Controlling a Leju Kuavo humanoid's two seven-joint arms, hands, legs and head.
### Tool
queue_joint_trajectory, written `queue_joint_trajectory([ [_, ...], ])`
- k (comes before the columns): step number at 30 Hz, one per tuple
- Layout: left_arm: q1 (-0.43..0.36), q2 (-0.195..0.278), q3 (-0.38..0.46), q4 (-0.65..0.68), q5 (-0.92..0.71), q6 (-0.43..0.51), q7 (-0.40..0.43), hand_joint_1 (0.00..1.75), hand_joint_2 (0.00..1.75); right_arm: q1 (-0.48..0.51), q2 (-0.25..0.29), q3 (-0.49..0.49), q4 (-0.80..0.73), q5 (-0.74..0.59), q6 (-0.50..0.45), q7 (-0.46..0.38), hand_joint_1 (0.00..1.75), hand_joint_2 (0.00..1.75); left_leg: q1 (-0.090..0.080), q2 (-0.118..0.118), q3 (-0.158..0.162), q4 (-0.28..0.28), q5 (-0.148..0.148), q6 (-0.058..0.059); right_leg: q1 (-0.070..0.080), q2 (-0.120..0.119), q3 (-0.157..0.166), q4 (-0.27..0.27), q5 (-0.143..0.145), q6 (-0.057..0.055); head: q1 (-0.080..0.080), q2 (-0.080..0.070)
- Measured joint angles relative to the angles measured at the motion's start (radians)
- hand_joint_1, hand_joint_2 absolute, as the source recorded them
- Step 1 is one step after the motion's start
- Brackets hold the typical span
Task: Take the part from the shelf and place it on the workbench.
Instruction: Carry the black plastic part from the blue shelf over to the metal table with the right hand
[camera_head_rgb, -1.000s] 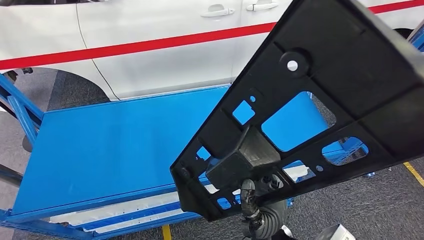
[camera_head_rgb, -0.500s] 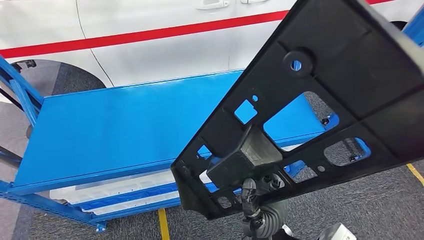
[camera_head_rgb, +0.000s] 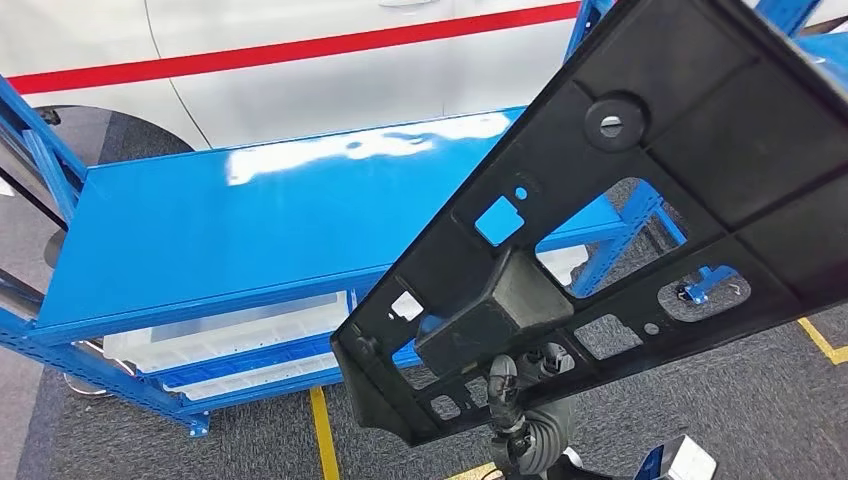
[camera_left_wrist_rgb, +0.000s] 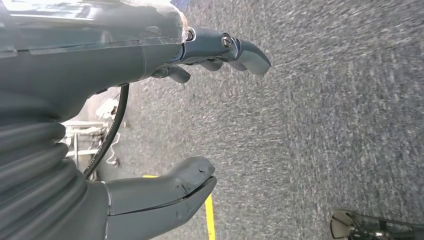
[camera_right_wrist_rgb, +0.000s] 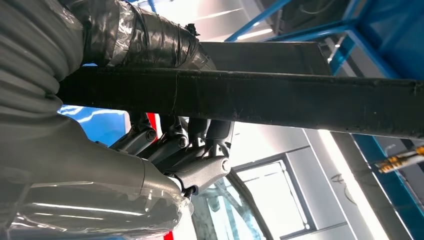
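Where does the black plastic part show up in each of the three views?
Head view: the black part fills the right half, tilted, its lower end at the right hand.
Left wrist view: not in it; the left hand hangs over grey carpet.
Right wrist view: its edge crosses the picture as a dark bar.
Shared landmark: the blue shelf frame.

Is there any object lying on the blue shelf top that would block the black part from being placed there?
Nothing visible does. The right hand holds the black part, and the blue shelf top behind it is bare.
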Motion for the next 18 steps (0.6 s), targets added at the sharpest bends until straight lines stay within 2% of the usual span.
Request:
queue_joint_trajectory([
  [1, 0.000, 0.000, 0.000, 0.000, 0.000, -0.001, 0.002, 0.00, 1.75, 0.000, 0.000, -0.001, 0.000, -0.007, 0.008, -0.001, 1.75, 1.75, -0.001, 0.008, -0.003, 0.004, 0.006, -0.007, 0.004, -0.007, 0.020, -0.040, -0.015, -0.009, 0.000, 0.000],
  [2, 0.000, 0.000, 0.000, 0.000, 0.000, -0.002, 0.003, 0.00, 1.75, 0.000, 0.001, -0.002, 0.000, -0.012, 0.015, -0.001, 1.75, 1.75, 0.000, 0.016, -0.004, 0.004, 0.012, -0.013, 0.009, -0.001, 0.022, -0.054, -0.017, -0.022, 0.000, 0.000],
  [3, 0.000, 0.000, 0.000, 0.000, -0.001, -0.003, 0.004, 0.00, 1.75, 0.001, 0.001, -0.003, 0.000, -0.015, 0.022, -0.002, 1.75, 1.75, 0.003, 0.023, -0.006, 0.004, 0.017, -0.020, 0.009, 0.007, 0.013, -0.055, -0.011, -0.035, 0.000, 0.000],
  [4, 0.000, 0.001, 0.000, 0.000, -0.001, -0.004, 0.005, 0.00, 1.75, 0.002, 0.002, -0.004, 0.000, -0.017, 0.028, -0.002, 1.75, 1.75, 0.005, 0.019, -0.010, 0.011, 0.005, -0.026, 0.009, 0.014, 0.004, -0.056, -0.001, -0.046, 0.000, 0.000],
  [5, 0.001, 0.000, 0.000, 0.000, -0.001, -0.006, 0.005, 0.00, 1.75, 0.002, 0.002, -0.006, 0.000, -0.020, 0.034, -0.001, 1.75, 1.75, 0.008, 0.008, -0.017, 0.032, -0.028, -0.030, 0.009, 0.022, -0.008, -0.057, 0.011, -0.055, 0.000, 0.000],
  [6, 0.002, 0.000, 0.000, 0.000, -0.001, -0.008, 0.005, 0.00, 1.75, 0.003, 0.003, -0.007, 0.000, -0.022, 0.040, -0.001, 1.75, 1.75, 0.009, -0.006, -0.028, 0.068, -0.075, -0.034, 0.009, 0.029, -0.022, -0.058, 0.024, -0.064, 0.000, 0.000],
  [8, 0.002, -0.001, 0.000, 0.000, -0.001, -0.010, 0.006, 0.00, 1.75, 0.003, 0.005, -0.011, 0.001, -0.029, 0.048, -0.001, 1.75, 1.75, 0.008, -0.031, -0.047, 0.180, -0.177, -0.033, 0.015, 0.046, -0.053, -0.056, 0.049, -0.072, 0.000, 0.000],
  [9, 0.002, -0.001, 0.000, 0.000, -0.001, -0.010, 0.006, 0.00, 1.75, 0.003, 0.005, -0.013, 0.002, -0.031, 0.051, -0.001, 1.75, 1.75, 0.007, -0.035, -0.050, 0.231, -0.197, -0.030, 0.019, 0.055, -0.070, -0.053, 0.061, -0.074, 0.000, 0.000],
  [10, 0.001, 0.000, 0.000, 0.000, 0.000, -0.010, 0.007, 0.00, 1.75, 0.004, 0.005, -0.016, 0.003, -0.033, 0.054, -0.001, 1.75, 1.75, 0.004, -0.038, -0.044, 0.262, -0.195, -0.026, 0.022, 0.065, -0.088, -0.049, 0.073, -0.075, 0.000, 0.000],
  [11, 0.001, 0.000, 0.000, 0.000, 0.000, -0.011, 0.007, 0.00, 1.75, 0.006, 0.005, -0.018, 0.004, -0.034, 0.055, -0.001, 1.75, 1.75, 0.001, -0.041, -0.024, 0.263, -0.172, -0.019, 0.025, 0.076, -0.105, -0.044, 0.083, -0.075, 0.000, 0.000],
  [12, 0.000, 0.000, 0.000, 0.000, 0.000, -0.011, 0.008, 0.00, 1.75, 0.008, 0.005, -0.021, 0.004, -0.035, 0.056, -0.001, 1.75, 1.75, -0.004, -0.048, 0.014, 0.226, -0.141, -0.010, 0.028, 0.087, -0.122, -0.038, 0.093, -0.074, 0.000, 0.000],
  [13, 0.000, 0.001, 0.000, -0.001, -0.001, -0.011, 0.010, 0.00, 1.75, 0.011, 0.005, -0.022, 0.005, -0.036, 0.057, -0.003, 1.75, 1.75, -0.009, -0.067, 0.062, 0.163, -0.121, 0.004, 0.029, 0.097, -0.135, -0.034, 0.102, -0.074, 0.000, 0.000],
  [15, 0.000, 0.002, 0.000, -0.002, -0.003, -0.010, 0.014, 0.00, 1.75, 0.018, 0.005, -0.024, 0.005, -0.042, 0.057, -0.010, 1.75, 1.75, -0.015, -0.110, 0.155, 0.022, -0.122, 0.025, 0.031, 0.115, -0.154, -0.029, 0.120, -0.069, 0.000, 0.000],
  [16, 0.000, 0.002, 0.000, -0.003, -0.003, -0.010, 0.016, 0.00, 1.75, 0.022, 0.005, -0.025, 0.005, -0.045, 0.057, -0.014, 1.75, 1.75, -0.017, -0.122, 0.178, -0.020, -0.132, 0.029, 0.028, 0.123, -0.159, -0.030, 0.130, -0.064, 0.000, 0.000],
  [18, -0.002, 0.000, 0.000, -0.004, -0.005, -0.010, 0.020, 0.00, 1.75, 0.028, 0.004, -0.026, 0.006, -0.050, 0.056, -0.020, 1.75, 1.75, -0.017, -0.109, 0.185, -0.052, -0.128, 0.026, 0.025, 0.141, -0.166, -0.034, 0.149, -0.050, 0.000, 0.000],
])
